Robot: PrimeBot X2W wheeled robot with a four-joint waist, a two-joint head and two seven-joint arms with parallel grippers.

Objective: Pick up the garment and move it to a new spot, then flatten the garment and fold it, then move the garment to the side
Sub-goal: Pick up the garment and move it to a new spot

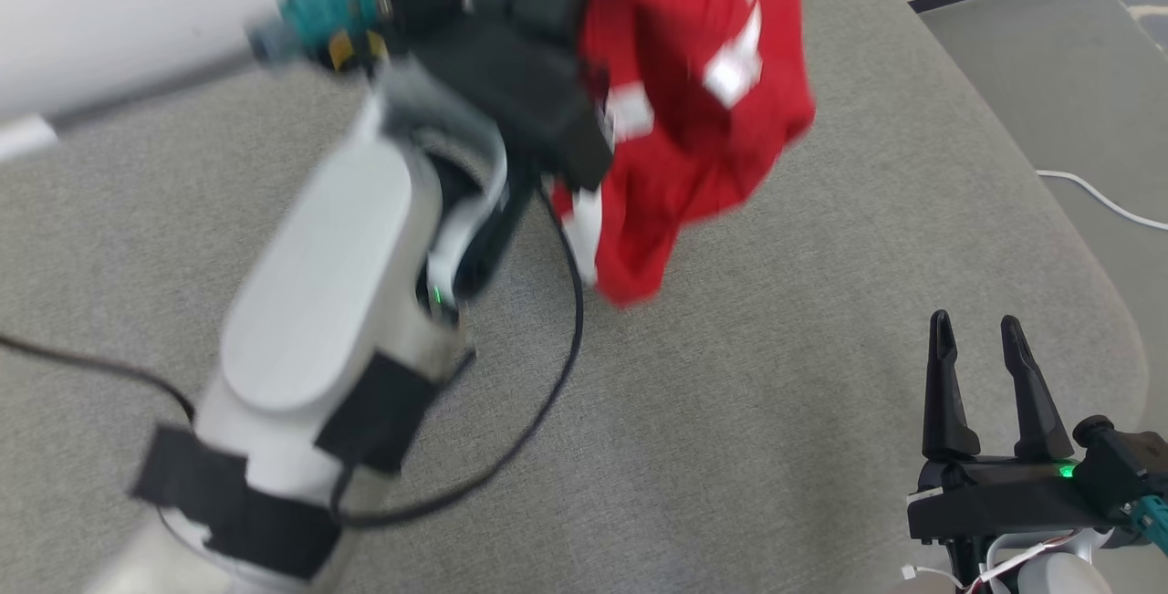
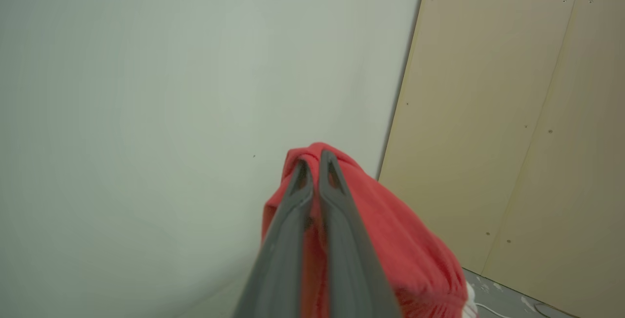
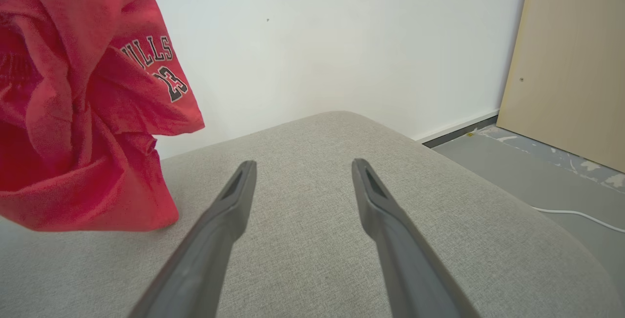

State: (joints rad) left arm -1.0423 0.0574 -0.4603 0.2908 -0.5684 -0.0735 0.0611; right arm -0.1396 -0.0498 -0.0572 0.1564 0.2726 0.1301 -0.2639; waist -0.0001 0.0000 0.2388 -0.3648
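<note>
Your left gripper (image 2: 316, 161) is shut tight on the shorts (image 2: 390, 240). Its two dark fingers press together. Red cloth is pinched between them and bunched up over their tips.

The shorts hang down from that grip in a crumpled bundle. They are up in the air over the far part of the grey pad (image 1: 776, 411), near the middle. You can see white patches on them from the head view. From the right wrist view you can read black letters, "ULLS", and the number 23. Their low end comes down close to the pad, but you cannot tell if it touches.

Your left arm (image 1: 319, 320) reaches up and away from you. It looks blurry in the head view. A black cord (image 1: 570, 329) loops from it over the pad.

Your right gripper (image 1: 976, 325) is wide open and holds nothing. Its two fingers stand well apart and point away from you. It sits low over the near right part of the pad, well apart from the shorts.

Past the pad there is a pale wall (image 2: 146, 113). A tan board (image 2: 512, 113) stands to the right of it. The floor (image 1: 1049, 74) on the right is grey, and a white cord (image 1: 1104, 202) lies on it.
</note>
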